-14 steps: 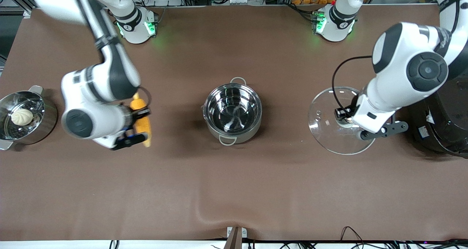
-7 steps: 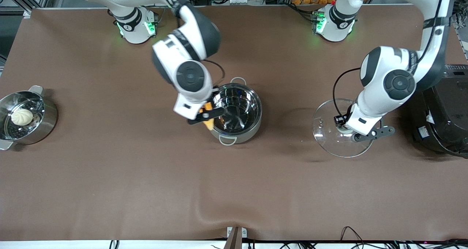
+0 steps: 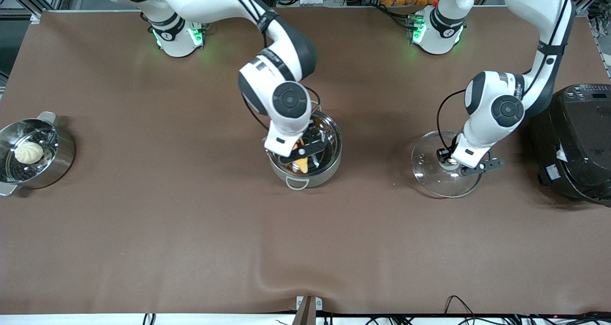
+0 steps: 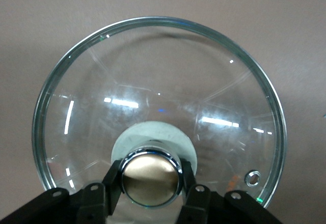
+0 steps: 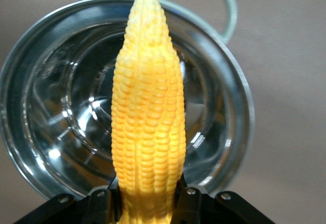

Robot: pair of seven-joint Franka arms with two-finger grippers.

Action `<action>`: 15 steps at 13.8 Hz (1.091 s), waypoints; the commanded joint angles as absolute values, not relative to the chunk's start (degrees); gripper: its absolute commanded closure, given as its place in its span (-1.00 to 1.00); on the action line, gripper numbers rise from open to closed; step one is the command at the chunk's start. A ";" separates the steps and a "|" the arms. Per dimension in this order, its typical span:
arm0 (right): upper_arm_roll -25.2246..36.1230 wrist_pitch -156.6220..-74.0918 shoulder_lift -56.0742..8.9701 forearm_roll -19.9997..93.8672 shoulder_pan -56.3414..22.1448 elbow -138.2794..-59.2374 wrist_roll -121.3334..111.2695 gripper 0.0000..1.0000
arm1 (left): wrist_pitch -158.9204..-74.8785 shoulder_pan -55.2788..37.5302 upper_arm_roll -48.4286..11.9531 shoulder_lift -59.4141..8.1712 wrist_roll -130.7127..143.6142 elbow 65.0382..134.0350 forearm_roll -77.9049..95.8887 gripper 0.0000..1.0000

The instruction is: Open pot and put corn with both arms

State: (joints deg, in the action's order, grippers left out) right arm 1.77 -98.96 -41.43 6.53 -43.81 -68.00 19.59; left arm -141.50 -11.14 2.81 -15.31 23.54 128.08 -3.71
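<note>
The open steel pot (image 3: pixel 329 139) stands mid-table with no lid on it. My right gripper (image 3: pixel 301 157) is shut on the yellow corn (image 3: pixel 301 162) and holds it over the pot's mouth; in the right wrist view the corn (image 5: pixel 147 117) points across the pot (image 5: pixel 30 132). My left gripper (image 3: pixel 451 163) is shut on the copper knob (image 4: pixel 151 177) of the glass lid (image 3: pixel 429 172), which is low over or on the table toward the left arm's end; I cannot tell if it touches. The lid (image 4: pixel 153 81) fills the left wrist view.
A black rice cooker (image 3: pixel 577 143) stands at the left arm's end, close beside the lid. A steel steamer pot (image 3: pixel 57 160) with a white bun (image 3: pixel 28 152) stands at the right arm's end.
My right arm swept the corn from near the steamer across to over the pot. My left arm came down with the lid, which now looks smaller and lower.
</note>
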 commanded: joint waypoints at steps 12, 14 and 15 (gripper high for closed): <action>2.46 -102.30 -45.61 5.63 -46.58 -66.09 22.15 1.00 | -143.00 -8.53 2.28 -15.74 23.90 124.73 -5.01 -1.00; 2.46 -102.30 -45.70 5.01 -47.46 -67.05 23.11 1.00 | -141.34 -8.26 2.72 -12.67 23.56 120.96 -5.01 -1.00; 2.46 -102.39 -45.70 4.84 -47.55 -67.50 23.90 1.00 | -137.24 -7.57 2.81 -11.96 23.55 116.94 -5.01 -1.00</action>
State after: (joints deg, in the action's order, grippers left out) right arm 1.79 -102.62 -44.77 6.04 -46.24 -68.09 21.53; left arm -143.00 -8.86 2.95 -15.39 23.54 121.61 -3.71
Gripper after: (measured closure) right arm 0.608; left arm 0.000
